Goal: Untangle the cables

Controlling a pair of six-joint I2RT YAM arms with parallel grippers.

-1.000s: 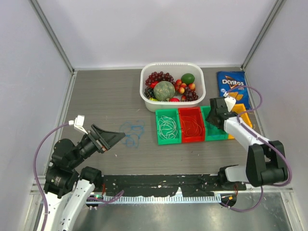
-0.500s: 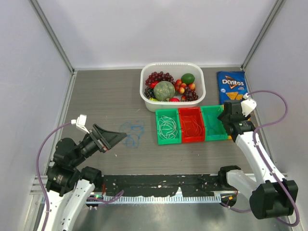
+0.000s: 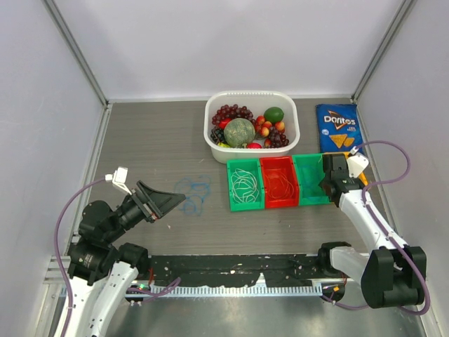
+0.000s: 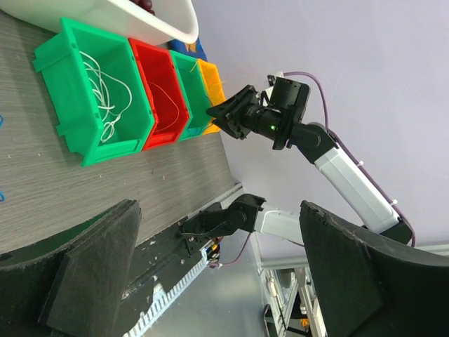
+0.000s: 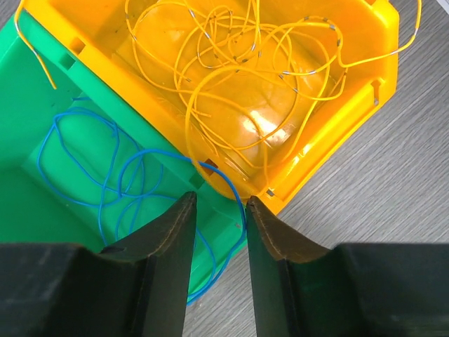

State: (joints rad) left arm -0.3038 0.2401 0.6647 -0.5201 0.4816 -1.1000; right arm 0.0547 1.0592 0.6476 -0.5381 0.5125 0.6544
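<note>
The cables lie sorted in a row of small bins. White cables [image 3: 245, 182] fill the left green bin [image 3: 231, 188], and an orange cable [image 3: 280, 184] lies in the red bin [image 3: 279, 166]. In the right wrist view, yellow cables [image 5: 238, 70] sit in a yellow bin [image 5: 337, 119]. Beside it a blue cable [image 5: 112, 172] lies in a green bin [image 5: 42, 105], with one loop hanging over the corner. My right gripper [image 5: 220, 201] hovers open over that loop without pinching it. My left gripper [image 3: 170, 206] is wide open and holds nothing. More blue cable [image 3: 193, 193] loops on the table just ahead of it.
A white basket [image 3: 210, 137] of fruit stands behind the bins. A Doritos bag [image 3: 338, 126] lies at the back right. Enclosure walls close in on the left, right and back. A black rail [image 3: 231, 270] runs along the near edge.
My right gripper swung right off the green bin, then settled back down over the seam between the green and yellow bins, its jaws narrower. The left arm has not moved.
</note>
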